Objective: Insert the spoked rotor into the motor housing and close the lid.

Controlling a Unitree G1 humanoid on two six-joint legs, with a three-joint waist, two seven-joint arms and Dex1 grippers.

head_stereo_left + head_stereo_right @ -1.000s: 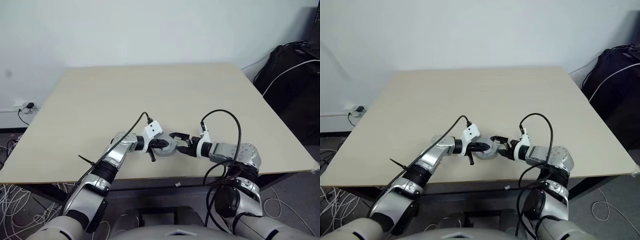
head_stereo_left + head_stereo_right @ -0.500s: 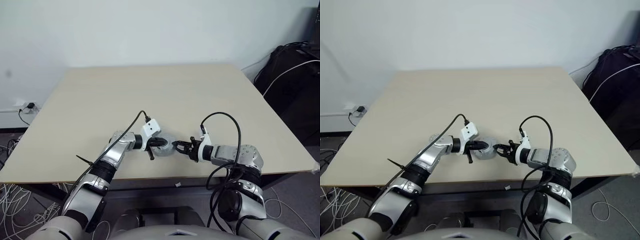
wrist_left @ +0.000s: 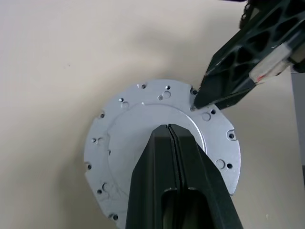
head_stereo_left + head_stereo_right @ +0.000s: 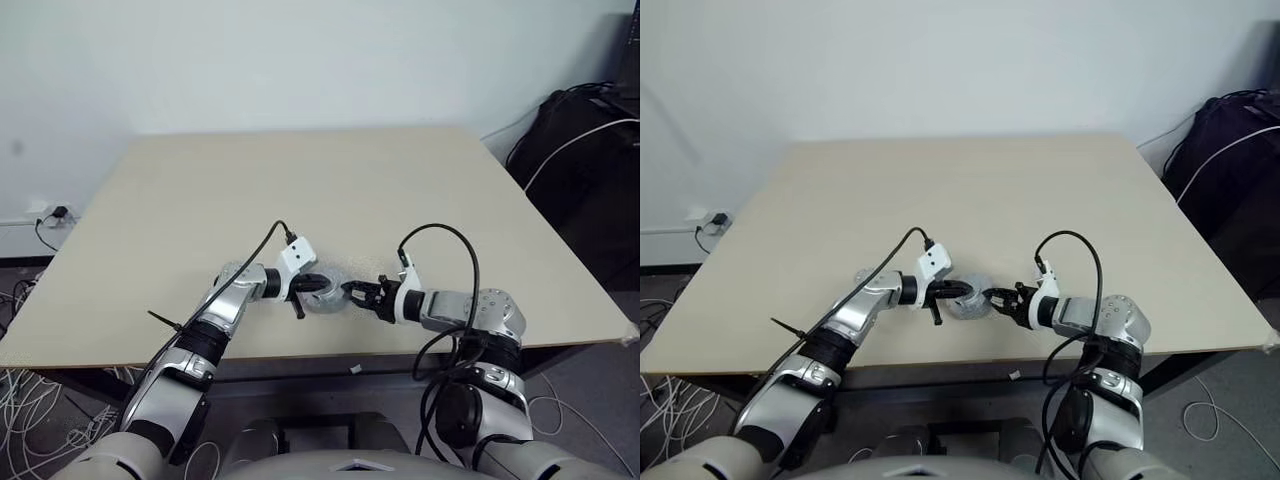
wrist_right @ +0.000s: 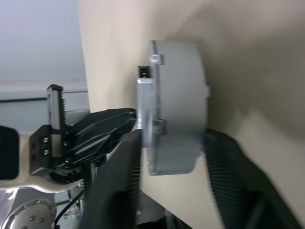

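Lid (image 3: 143, 129) centre hidden behind left gripper (image 3: 172, 138); housing interior unseen.

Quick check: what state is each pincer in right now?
Left pincer: shut, fingers pressed together on top of the lid, holding nothing.
Right pincer: open, fingers either side of the motor housing; grip cannot be told.

Lid on housing
Round grey lid (image 3: 143, 124), flat, dotted with small holes, caps the grey housing (image 5: 183, 105) near the tabletop's (image 4: 300, 180) front edge.
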